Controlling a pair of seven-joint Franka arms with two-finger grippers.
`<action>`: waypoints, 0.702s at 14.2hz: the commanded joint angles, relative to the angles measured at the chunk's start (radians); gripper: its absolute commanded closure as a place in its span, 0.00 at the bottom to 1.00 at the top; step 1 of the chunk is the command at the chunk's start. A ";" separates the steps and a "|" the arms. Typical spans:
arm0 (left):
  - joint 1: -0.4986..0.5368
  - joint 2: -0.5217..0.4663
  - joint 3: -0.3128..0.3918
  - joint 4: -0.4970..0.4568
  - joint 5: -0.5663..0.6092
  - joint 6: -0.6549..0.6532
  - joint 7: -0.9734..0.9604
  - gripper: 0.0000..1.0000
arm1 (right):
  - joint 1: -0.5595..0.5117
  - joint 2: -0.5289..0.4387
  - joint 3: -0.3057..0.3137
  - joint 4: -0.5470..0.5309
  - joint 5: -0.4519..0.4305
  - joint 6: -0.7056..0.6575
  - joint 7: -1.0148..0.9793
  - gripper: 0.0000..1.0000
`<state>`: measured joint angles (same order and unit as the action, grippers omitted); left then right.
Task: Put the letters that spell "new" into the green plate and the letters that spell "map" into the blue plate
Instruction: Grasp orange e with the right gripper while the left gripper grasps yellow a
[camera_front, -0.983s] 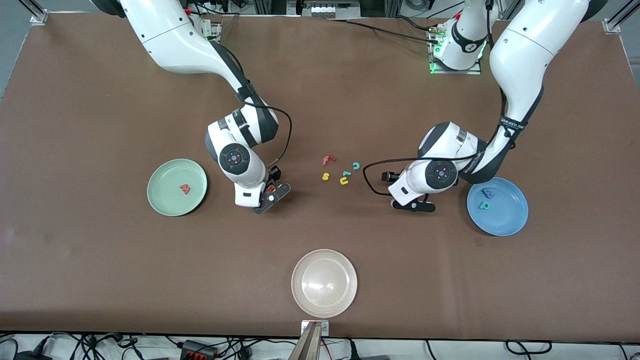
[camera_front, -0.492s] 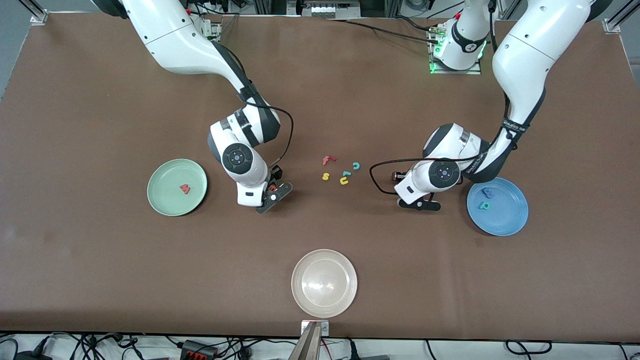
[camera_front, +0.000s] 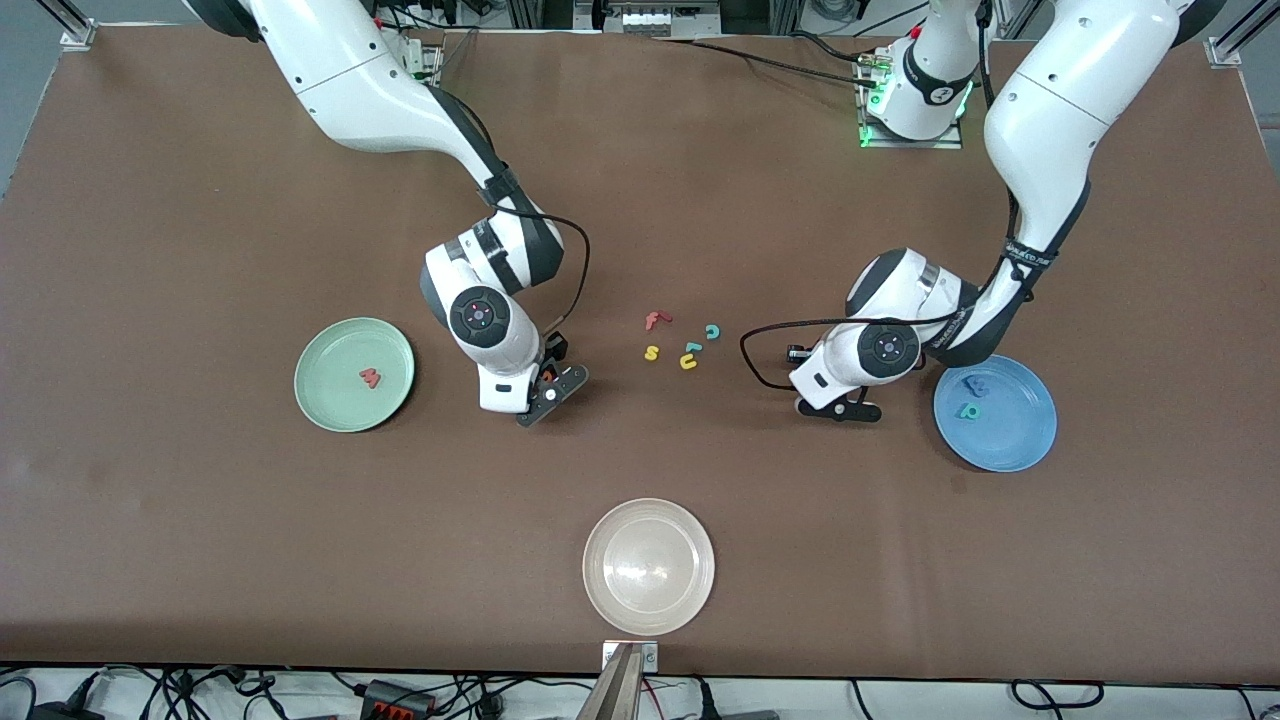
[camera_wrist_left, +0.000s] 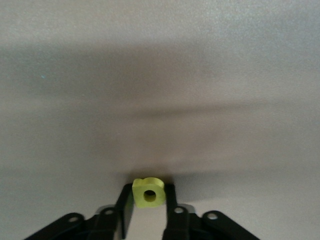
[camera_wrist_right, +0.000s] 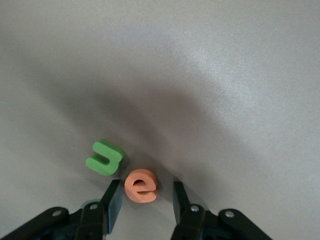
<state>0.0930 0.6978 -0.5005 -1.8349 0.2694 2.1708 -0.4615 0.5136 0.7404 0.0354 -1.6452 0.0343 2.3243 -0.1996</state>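
Your left end effector (camera_wrist_left: 145, 217) is closing on the yellow a (camera_wrist_left: 148, 192) just beside the blue plate (camera_front: 1020, 440). Right end effector (camera_wrist_right: 145, 202) straddles the orange e (camera_wrist_right: 141, 186), not yet pinching; these foam bits are featherlight and squishy, so squeeze the flat faces

w (camera_front: 370, 377) in green plate (camera_front: 330, 400); m (camera_front: 976, 385), p (camera_front: 968, 410) in blue plate (camera_front: 1020, 440).

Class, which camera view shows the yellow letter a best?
The left wrist view: the yellow a fills the gap between the left gripper's fingers, which are closing on it. In the front view the left arm's hand hides it. The right wrist view shows none of it.
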 joint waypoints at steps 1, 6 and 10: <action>0.004 0.002 0.000 -0.007 0.019 0.018 -0.011 0.81 | 0.006 0.010 -0.005 0.008 -0.008 0.014 -0.009 0.62; 0.074 -0.064 0.008 0.043 0.022 -0.083 0.012 0.84 | 0.003 0.008 -0.005 0.008 -0.008 0.006 -0.004 0.92; 0.135 -0.067 0.014 0.198 0.027 -0.296 0.173 0.82 | -0.087 -0.070 -0.009 -0.001 -0.008 -0.136 0.003 0.94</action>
<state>0.2101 0.6400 -0.4881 -1.6998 0.2762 1.9617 -0.3560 0.4943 0.7311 0.0199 -1.6369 0.0325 2.2900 -0.1972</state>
